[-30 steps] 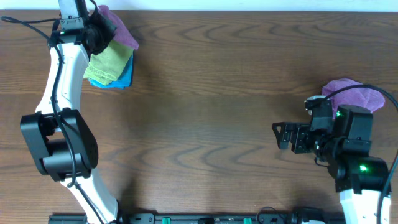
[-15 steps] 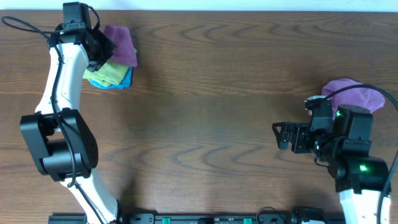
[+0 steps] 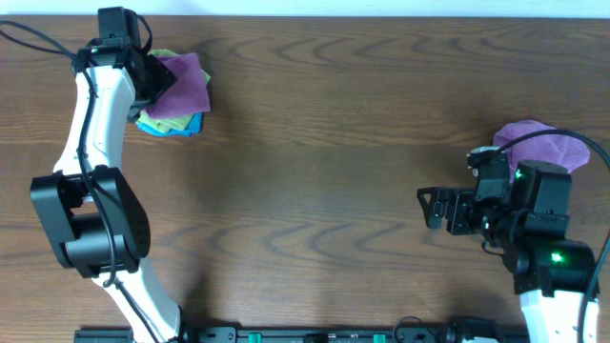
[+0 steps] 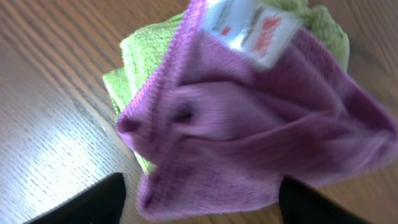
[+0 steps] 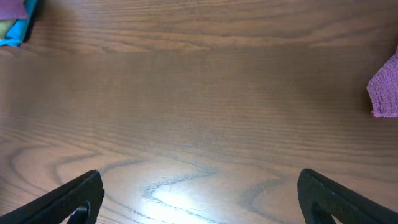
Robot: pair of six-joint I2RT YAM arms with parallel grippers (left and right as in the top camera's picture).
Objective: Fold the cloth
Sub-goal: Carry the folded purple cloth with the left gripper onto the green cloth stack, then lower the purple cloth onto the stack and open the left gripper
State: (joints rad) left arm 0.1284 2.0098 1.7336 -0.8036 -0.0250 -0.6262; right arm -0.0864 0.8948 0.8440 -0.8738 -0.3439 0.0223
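The cloth (image 3: 187, 80), purple with a white tag (image 4: 252, 25), lies crumpled on top of a lime-green cloth (image 4: 134, 68) at the table's far left. My left gripper (image 3: 155, 82) sits right at its edge, open. In the left wrist view the two fingers (image 4: 93, 202) stand wide apart, with the cloth's (image 4: 249, 130) lower edge loose between them. My right gripper (image 3: 435, 208) hovers open over bare wood at the right, its fingertips (image 5: 68, 202) holding nothing.
Under the green cloth is a blue cloth (image 3: 181, 125). A second purple cloth (image 3: 538, 143) lies at the right edge behind the right arm, its corner (image 5: 385, 87) showing in the right wrist view. Brown wood (image 3: 315, 171) spans the middle.
My left gripper has opened and let go of the purple cloth, which has settled onto the green and blue stack. The right arm has not moved.
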